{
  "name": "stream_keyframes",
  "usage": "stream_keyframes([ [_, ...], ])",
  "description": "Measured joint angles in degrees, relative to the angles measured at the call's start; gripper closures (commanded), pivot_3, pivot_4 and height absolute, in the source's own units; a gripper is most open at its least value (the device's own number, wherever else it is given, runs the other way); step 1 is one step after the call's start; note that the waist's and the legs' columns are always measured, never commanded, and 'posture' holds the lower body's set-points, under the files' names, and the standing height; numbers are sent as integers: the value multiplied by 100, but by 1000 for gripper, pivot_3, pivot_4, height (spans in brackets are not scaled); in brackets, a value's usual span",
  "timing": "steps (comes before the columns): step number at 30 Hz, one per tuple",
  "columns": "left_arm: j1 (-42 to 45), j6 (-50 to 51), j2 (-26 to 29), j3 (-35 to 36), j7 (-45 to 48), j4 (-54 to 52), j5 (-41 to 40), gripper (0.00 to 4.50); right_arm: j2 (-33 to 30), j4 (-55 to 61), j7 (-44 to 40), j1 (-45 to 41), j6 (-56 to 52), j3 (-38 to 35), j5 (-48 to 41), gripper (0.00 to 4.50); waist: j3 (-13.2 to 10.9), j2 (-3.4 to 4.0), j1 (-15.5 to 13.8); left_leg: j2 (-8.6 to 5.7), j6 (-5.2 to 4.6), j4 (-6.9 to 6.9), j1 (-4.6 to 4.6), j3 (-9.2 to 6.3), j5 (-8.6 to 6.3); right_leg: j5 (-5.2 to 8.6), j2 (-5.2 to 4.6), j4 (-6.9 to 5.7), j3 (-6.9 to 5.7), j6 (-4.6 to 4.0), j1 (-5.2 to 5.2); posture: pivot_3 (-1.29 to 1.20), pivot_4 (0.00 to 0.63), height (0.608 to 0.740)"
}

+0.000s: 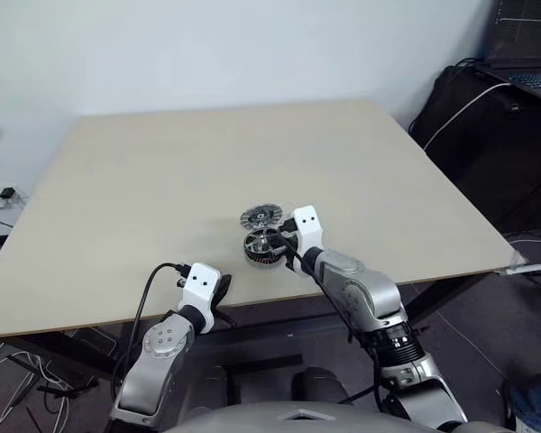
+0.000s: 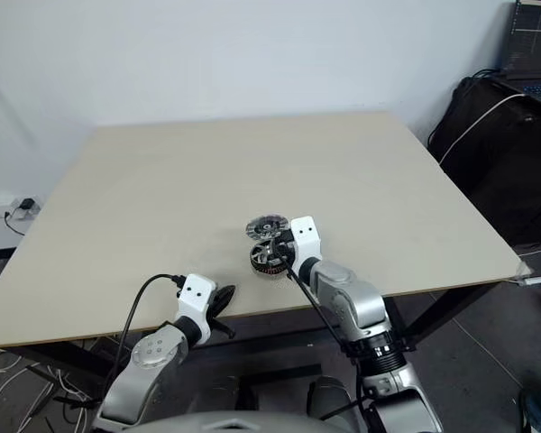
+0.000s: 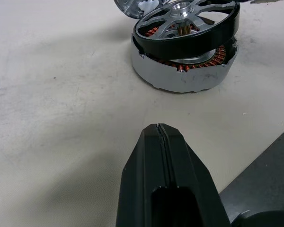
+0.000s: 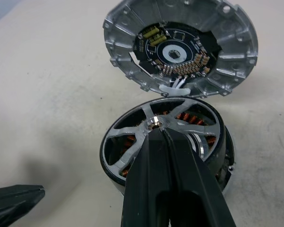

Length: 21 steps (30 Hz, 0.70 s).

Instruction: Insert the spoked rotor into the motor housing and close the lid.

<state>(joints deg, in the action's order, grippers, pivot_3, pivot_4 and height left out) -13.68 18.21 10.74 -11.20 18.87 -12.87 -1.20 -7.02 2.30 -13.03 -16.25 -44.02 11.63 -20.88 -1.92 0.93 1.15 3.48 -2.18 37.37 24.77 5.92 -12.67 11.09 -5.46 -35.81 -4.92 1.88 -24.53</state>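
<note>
The spoked rotor point(image 4: 132, 142), a dark-rimmed ring with silver spokes, lies tilted on top of the motor housing point(image 3: 184, 78), whose copper windings show under it. Just behind them the lid point(image 4: 227, 71) lies on the table with its circuit-board side up. My right gripper point(image 4: 157, 131) is shut, with its tips resting on the rotor beside the hub; I cannot tell whether a spoke is pinched. My left gripper point(image 3: 158, 128) is shut and empty, low over the table a short way in front of the housing, near the front edge.
The parts sit on a wide beige table point(image 1: 162, 162), near the middle of its front edge. A black bag point(image 1: 496, 117) and a laptop point(image 1: 527, 54) stand beyond the table's right side. Cables lie on the floor at the left.
</note>
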Motion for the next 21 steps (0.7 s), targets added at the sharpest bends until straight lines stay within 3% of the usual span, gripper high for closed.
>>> stream_keyframes([
  [21,1,0,-30,-9,-3,0,2,4500,114,-3,-209,109,-82,-78,268,4459,1,-1,2,0,0,3,-1,0,0,0,1,-4,0,0,1,0,0,740],
])
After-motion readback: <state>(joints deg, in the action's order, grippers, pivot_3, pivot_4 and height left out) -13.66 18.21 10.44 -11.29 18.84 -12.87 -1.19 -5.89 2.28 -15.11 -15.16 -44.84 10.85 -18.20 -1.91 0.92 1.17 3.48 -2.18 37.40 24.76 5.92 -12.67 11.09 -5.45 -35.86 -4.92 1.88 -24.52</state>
